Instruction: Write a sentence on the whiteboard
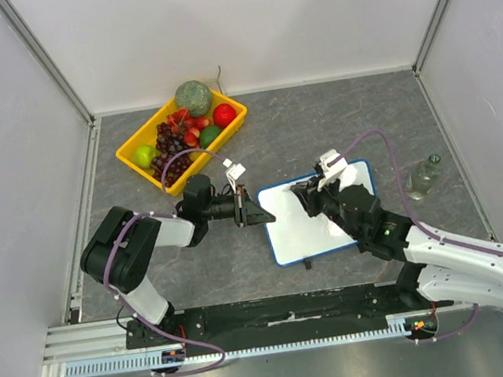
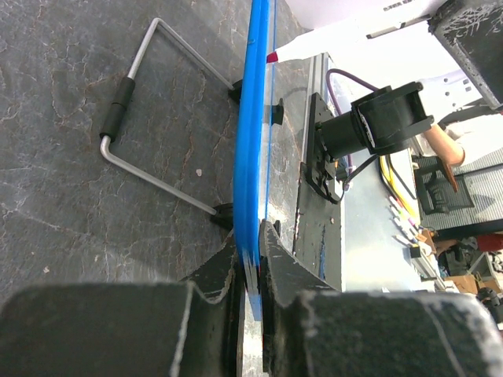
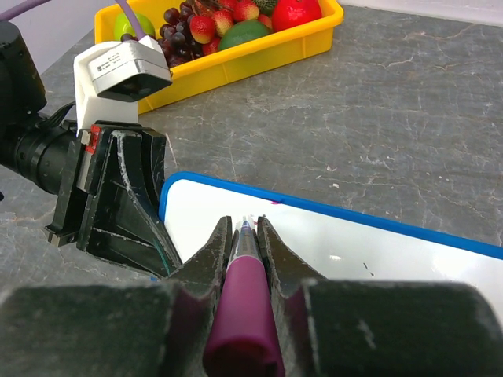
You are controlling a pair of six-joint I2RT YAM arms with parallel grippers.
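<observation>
A grey stone-patterned desk (image 1: 319, 132) sits between plain white walls (image 1: 237, 22), and at upper left of the overhead view a yellow bin (image 3: 251, 59) holds dark grapes (image 1: 170, 144), a green apple (image 1: 144, 155), a red apple (image 1: 224, 114) and a round green melon (image 1: 192, 97). At centre, the left claw (image 2: 250, 259) is clenched on the blue left rim of the whiteboard (image 1: 305, 233). Right of it, the right claw (image 3: 244, 232) grasps a pink marker (image 3: 240, 314) over the board's upper-left corner, and a clear bottle (image 1: 423, 176) stands at far right.

Whiteboard (image 1: 290, 225) mid-table; fruit tray (image 1: 224, 138) behind it, leftward; bottle (image 1: 423, 176) right of whiteboard, apart.
</observation>
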